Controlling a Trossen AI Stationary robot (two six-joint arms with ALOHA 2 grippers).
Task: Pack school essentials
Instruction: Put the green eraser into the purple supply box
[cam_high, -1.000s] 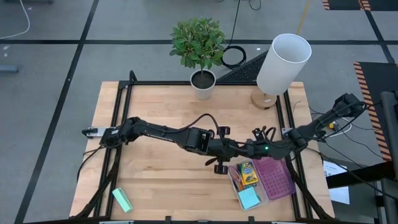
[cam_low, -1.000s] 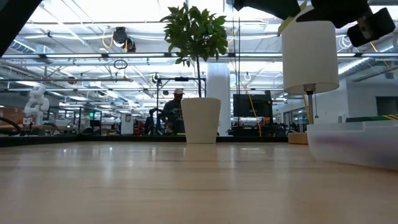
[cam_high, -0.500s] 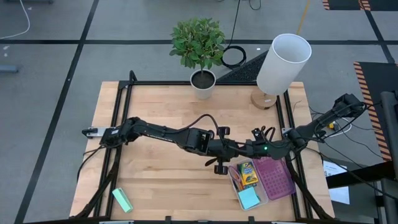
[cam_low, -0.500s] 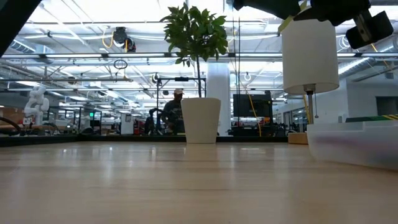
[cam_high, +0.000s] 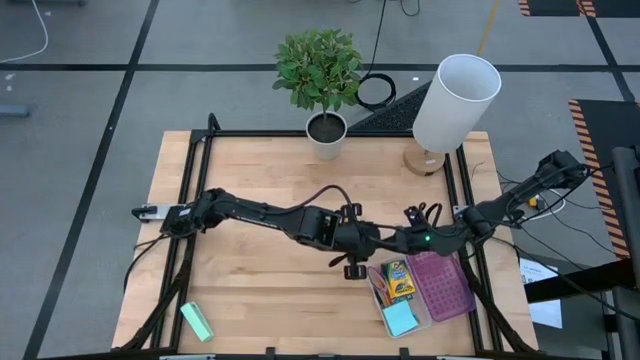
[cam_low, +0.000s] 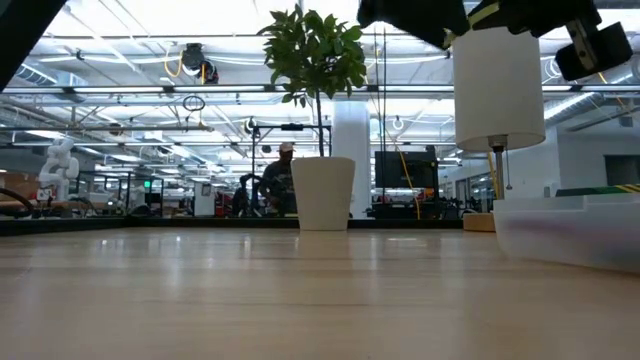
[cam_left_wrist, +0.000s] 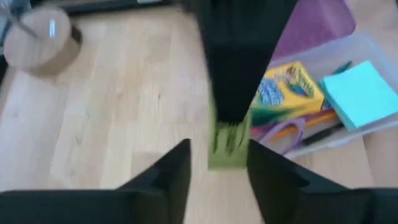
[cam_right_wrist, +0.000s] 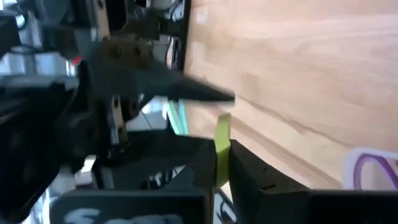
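Note:
Over the table's middle my right gripper (cam_high: 388, 244) is shut on a tiny yellow piece (cam_right_wrist: 222, 144), which looks yellow-green in the left wrist view (cam_left_wrist: 227, 148). My left gripper (cam_high: 366, 243) faces it tip to tip and is open, one finger on each side of the piece (cam_left_wrist: 219, 152). I cannot tell whether they touch it. Just near of the grippers a clear box (cam_high: 427, 318) holds the crayon box (cam_high: 399, 278), the light-blue sticky-note pad (cam_high: 401, 318), orange pencils (cam_high: 380, 290) and the purple-handled scissors (cam_left_wrist: 281, 133). My right gripper pinches the tiny yellow piece between its two fingers (cam_right_wrist: 244, 169). The piece's free end (cam_right_wrist: 222, 124) sticks out past the fingertips. The fingers come roughly level from the table's right side. The piece is held clear above the wood.
A purple lid (cam_high: 447, 285) lies against the box's right side. A mint-green block (cam_high: 197, 322) lies at the near left corner. A potted plant (cam_high: 320, 75) and a white lamp (cam_high: 452, 95) stand along the far edge. Bare wood stretches over the table's left half.
In the low view the dark arm parts at the top have come a little lower and further into the picture. Everything in the box has stayed put.

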